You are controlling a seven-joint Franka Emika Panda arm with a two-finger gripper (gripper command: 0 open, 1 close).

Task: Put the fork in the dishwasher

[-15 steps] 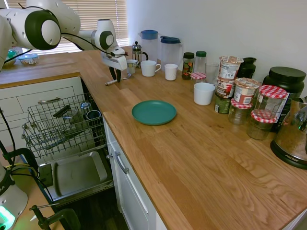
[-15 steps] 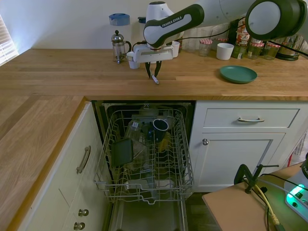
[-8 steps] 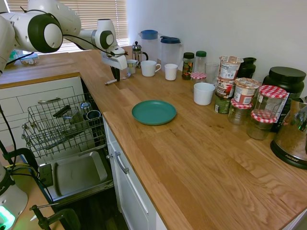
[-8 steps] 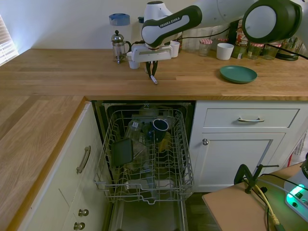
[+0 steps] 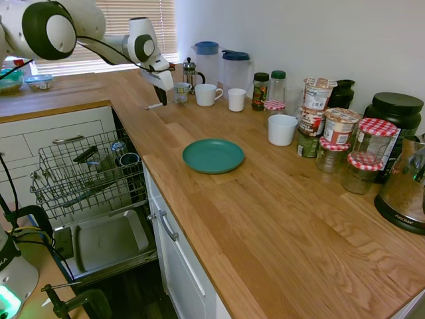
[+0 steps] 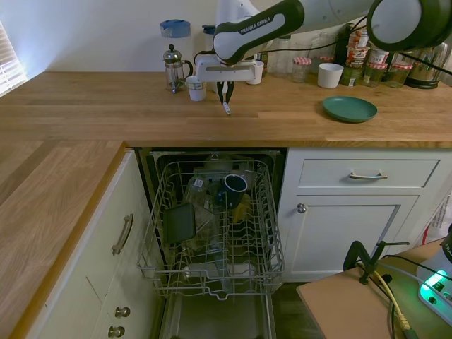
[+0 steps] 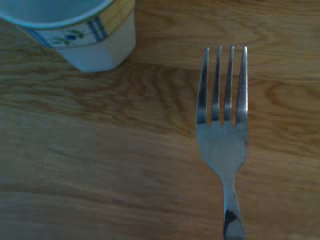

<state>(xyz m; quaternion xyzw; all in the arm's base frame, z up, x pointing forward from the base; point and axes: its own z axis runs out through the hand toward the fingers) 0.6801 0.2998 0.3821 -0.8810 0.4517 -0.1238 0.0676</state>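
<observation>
Above the counter (image 5: 265,219), gripper (image 6: 225,97) pinches one fork (image 6: 227,108) by the handle, lifted clear of the wood; four tines show (image 7: 222,100) in the wrist view. One small cup (image 6: 195,88) sits just beside it. Dishwasher (image 6: 215,226) open below, one rack pulled out, door down. One green plate (image 5: 213,155), two white mugs by the pitchers.

You're looking at a white Franka arm (image 6: 296,14) with rounded glossy shells and dark grey-black joint caps. One link carries a black band with white lettering, which seems to read "FRANKA EMIKA" though it's small. A thin black cable runs along the forearm. The gripper (image 6: 225,95) has a white, boxy body and slim black fingers (image 5: 161,95).
</observation>
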